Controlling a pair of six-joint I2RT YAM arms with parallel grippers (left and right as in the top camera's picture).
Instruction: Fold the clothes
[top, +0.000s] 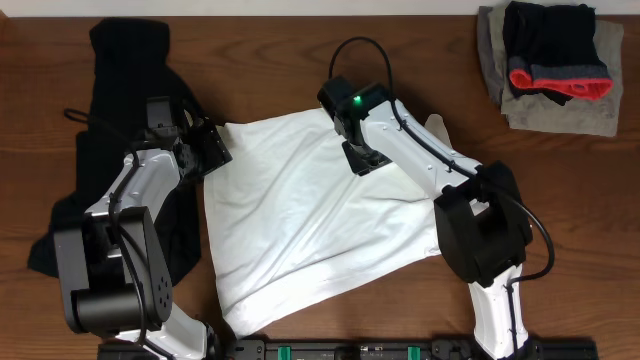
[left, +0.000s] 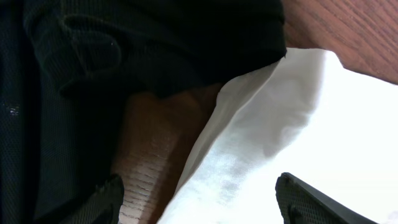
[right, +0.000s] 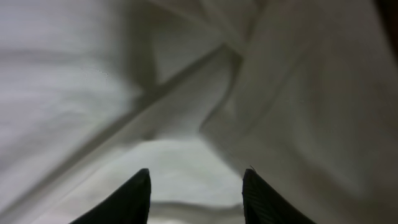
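A white garment (top: 310, 225) lies spread and wrinkled on the wooden table (top: 560, 200). My left gripper (top: 212, 148) is open at the garment's upper left corner, its fingers straddling the cloth edge (left: 249, 155) beside dark cloth. My right gripper (top: 360, 160) is open, pointed down at the garment's upper middle; folds of white fabric (right: 205, 118) fill its view between the fingertips (right: 196, 186). A black garment (top: 120, 90) lies at the left under my left arm.
A stack of folded clothes (top: 555, 60), grey beneath and black with a red band on top, sits at the back right corner. The black garment (left: 124, 43) lies close beside the left gripper.
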